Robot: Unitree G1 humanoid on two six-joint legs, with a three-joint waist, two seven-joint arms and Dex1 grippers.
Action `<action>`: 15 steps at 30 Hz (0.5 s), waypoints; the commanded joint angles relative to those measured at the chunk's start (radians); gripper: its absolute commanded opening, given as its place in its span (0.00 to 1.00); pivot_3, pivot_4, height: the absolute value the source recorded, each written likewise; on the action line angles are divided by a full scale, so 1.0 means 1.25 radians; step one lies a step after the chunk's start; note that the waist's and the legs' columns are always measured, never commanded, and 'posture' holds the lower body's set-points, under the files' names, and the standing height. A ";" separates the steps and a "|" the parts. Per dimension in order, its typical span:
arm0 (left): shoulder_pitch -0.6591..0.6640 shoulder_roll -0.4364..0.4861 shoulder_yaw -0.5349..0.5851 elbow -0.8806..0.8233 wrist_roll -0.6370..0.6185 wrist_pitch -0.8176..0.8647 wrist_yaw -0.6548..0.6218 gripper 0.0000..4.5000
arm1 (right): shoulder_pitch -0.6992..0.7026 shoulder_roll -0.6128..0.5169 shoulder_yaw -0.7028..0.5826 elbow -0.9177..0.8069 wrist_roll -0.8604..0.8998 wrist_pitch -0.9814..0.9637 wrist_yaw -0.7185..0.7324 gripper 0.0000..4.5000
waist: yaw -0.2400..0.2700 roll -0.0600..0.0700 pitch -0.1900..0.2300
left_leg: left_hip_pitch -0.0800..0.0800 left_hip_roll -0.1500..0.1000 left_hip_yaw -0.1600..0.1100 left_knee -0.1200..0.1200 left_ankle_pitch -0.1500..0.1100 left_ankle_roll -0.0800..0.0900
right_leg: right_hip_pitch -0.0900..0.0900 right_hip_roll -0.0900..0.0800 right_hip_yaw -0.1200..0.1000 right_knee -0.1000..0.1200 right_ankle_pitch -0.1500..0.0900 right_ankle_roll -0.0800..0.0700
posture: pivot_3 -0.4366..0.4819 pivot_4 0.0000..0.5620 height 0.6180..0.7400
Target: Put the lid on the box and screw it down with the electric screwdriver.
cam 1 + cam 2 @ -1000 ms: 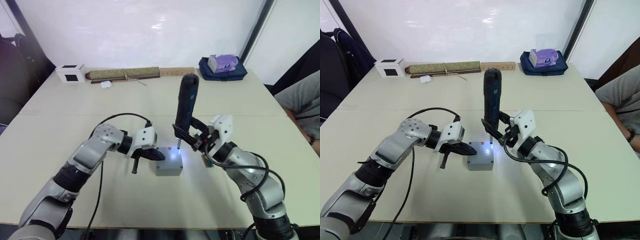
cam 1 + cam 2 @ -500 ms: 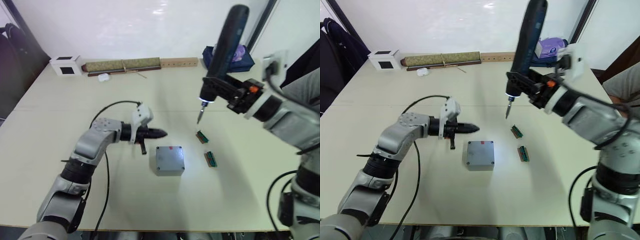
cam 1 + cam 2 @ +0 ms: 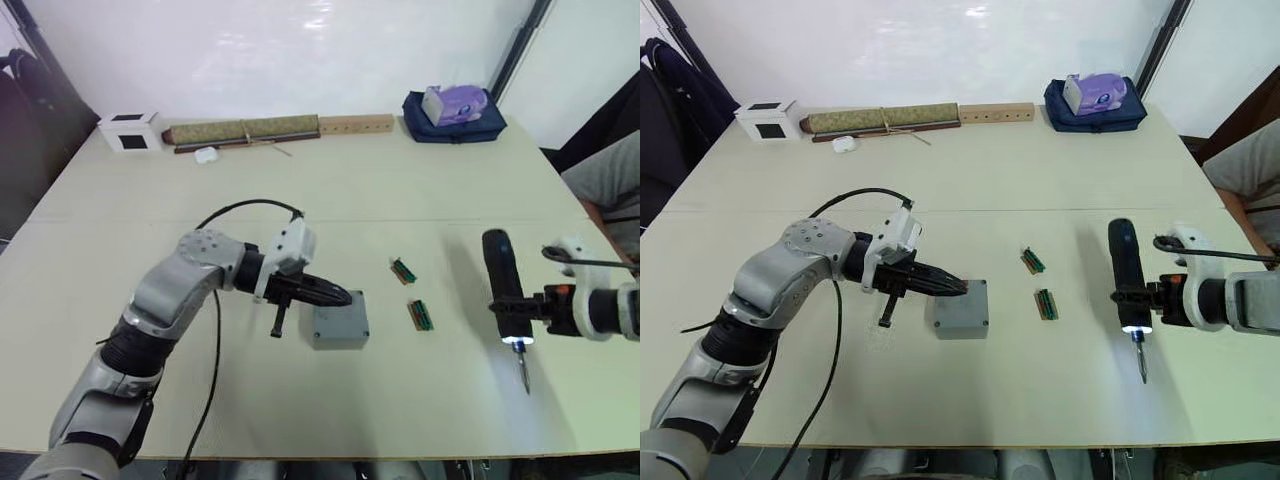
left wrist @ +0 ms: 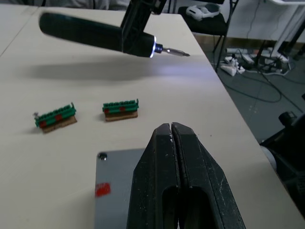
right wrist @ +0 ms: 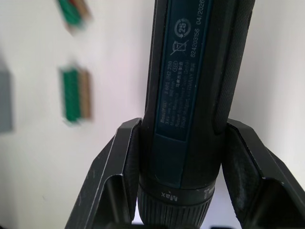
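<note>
Right gripper [image 3: 1137,300] fingers clamped on the electric screwdriver [image 3: 1125,270], well apart from the box [image 3: 962,308]; left gripper [image 3: 958,285] fingers pressed together over the lid [image 4: 114,183].

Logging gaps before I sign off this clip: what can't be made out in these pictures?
- Box: far-left part of the lid hidden by the shut left pincer, head views.
- Lid screws: only one corner screw visible, left wrist view; the others are covered or cropped.
- Green strips: blurred, right wrist view.
- Electric screwdriver: bit cut off at the bottom edge there.
</note>
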 commanded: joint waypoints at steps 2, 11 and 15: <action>-0.003 0.003 0.003 -0.033 -0.010 -0.007 0.006 0.00 | -0.049 -0.012 0.022 0.030 -0.098 0.002 0.047 0.41 | 0.000 0.000 0.000 | 0.000 0.001 0.000 0.000 0.000 0.000 | 0.000 0.002 0.000 0.000 0.000 0.000 | 0.48 0.27 1.00; 0.001 -0.005 0.005 -0.021 0.001 -0.008 0.047 0.00 | -0.060 0.017 0.067 0.018 -0.255 -0.014 0.144 0.41 | 0.003 0.000 0.000 | 0.000 0.002 0.000 0.000 0.000 0.000 | -0.001 0.003 0.000 0.000 0.000 0.000 | 0.48 0.27 1.00; 0.000 -0.003 0.007 -0.015 0.001 -0.005 0.053 0.00 | -0.072 0.029 0.062 0.011 -0.302 -0.008 0.172 0.67 | 0.003 0.000 0.000 | 0.000 0.002 0.000 0.002 0.000 0.000 | -0.001 0.003 0.000 0.001 0.000 0.000 | 0.48 0.27 1.00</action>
